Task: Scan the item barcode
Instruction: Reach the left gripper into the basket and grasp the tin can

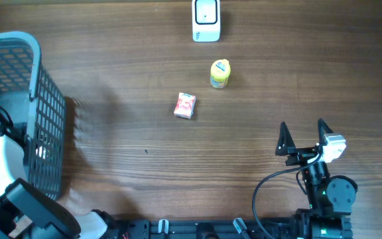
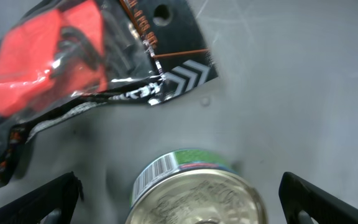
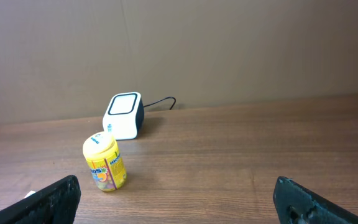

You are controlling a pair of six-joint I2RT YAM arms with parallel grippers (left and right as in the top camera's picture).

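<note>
A two-armed robot at a wooden counter (image 1: 144, 166) is at the opening step of a barcode-scanning job. The left hand (image 2: 179, 183) is down inside the grey basket (image 1: 48, 133) at the counter's left edge. Its jaws are spread wide and hold nothing, poised right over a tin can (image 2: 194, 196) standing on the basket floor. A strip of barcode (image 2: 154, 171) shows on the can's label near the rim. A red-and-black pack (image 2: 73, 68) lies just beyond it.

The right hand (image 1: 302, 129) hangs over the counter's right side, also wide open and empty. It faces the white scanner (image 1: 206, 20) at the far edge. A yellow bottle (image 1: 220, 74) stands near the scanner, and a small red packet (image 1: 185, 105) lies beside the bottle.

By the look of it, the pick has not yet been made. The next move would call for the left hand to drop and close across the can. It would then lift the can clear of the basket wall and turn the barcode toward the scanner's window.
</note>
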